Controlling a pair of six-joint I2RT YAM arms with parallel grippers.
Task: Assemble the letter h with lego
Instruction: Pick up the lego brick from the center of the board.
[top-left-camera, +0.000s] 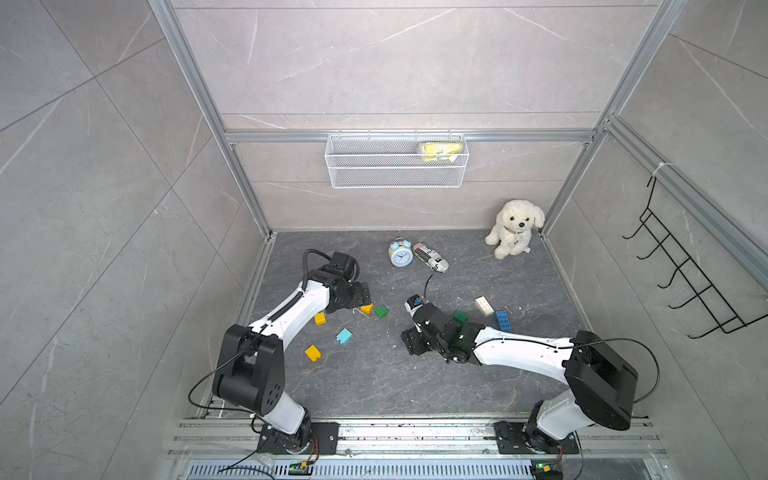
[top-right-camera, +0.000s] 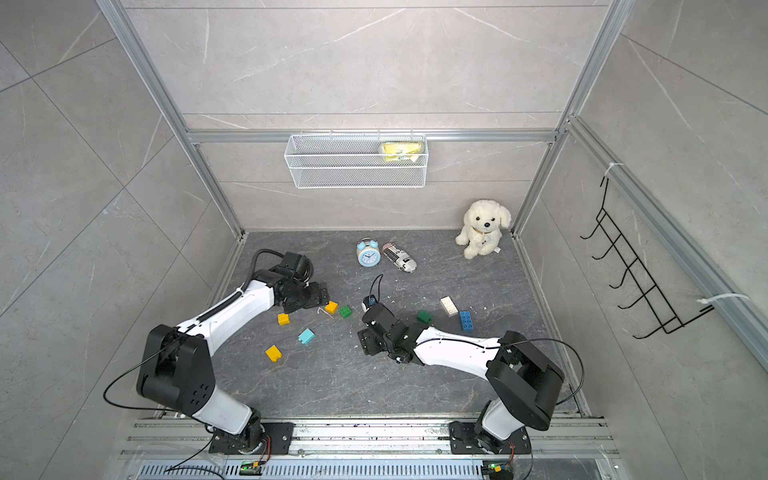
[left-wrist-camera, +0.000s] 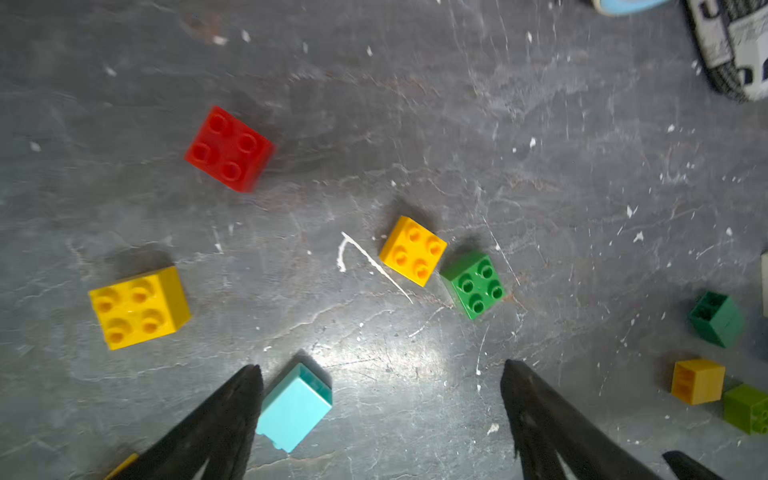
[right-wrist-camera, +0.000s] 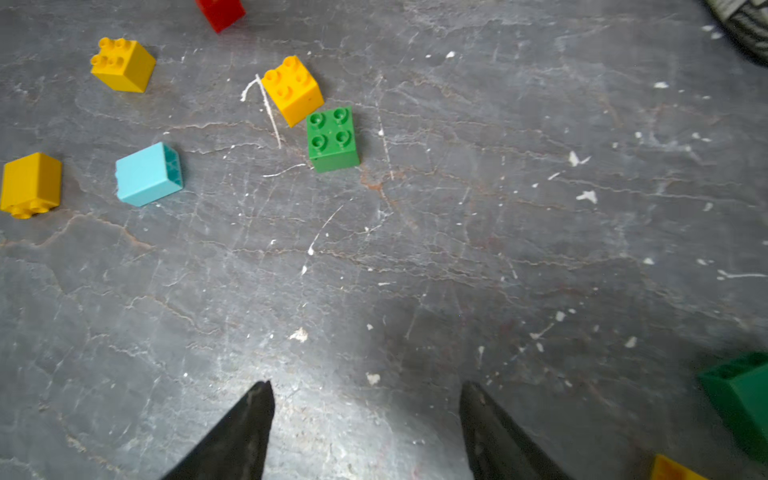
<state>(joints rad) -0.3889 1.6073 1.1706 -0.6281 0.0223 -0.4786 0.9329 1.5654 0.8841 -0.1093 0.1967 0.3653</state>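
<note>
Spread black fingers (left-wrist-camera: 224, 424) of the left gripper (left-wrist-camera: 380, 368) were caught closest to the lens in that arm's wrist view, with nothing clasped between them. A light blue brick (left-wrist-camera: 293, 405), tipped on its side, was framed just beside one finger, though contact could not be judged. Beyond it the lego was seen scattered loose on the dark stone table (left-wrist-camera: 582, 187): a red brick (left-wrist-camera: 228, 147) and a yellow brick (left-wrist-camera: 139, 307) were set well apart, studs up, while a second yellow brick (left-wrist-camera: 413, 251) was placed just beside a green brick (left-wrist-camera: 473, 284). The right gripper (right-wrist-camera: 366, 385) was pictured over bare table, its fingers (right-wrist-camera: 245, 432) likewise held apart and gripping nothing. In both top views a third yellow brick (top-left-camera: 312, 353) was shown near the left arm, and a dark green brick (top-left-camera: 460, 316), a white brick (top-left-camera: 484, 306) and a blue brick (top-left-camera: 503, 321) were grouped beside the right arm. An alarm clock (top-left-camera: 401, 252) and a plush dog (top-left-camera: 515, 227) were seen near the back wall.
</note>
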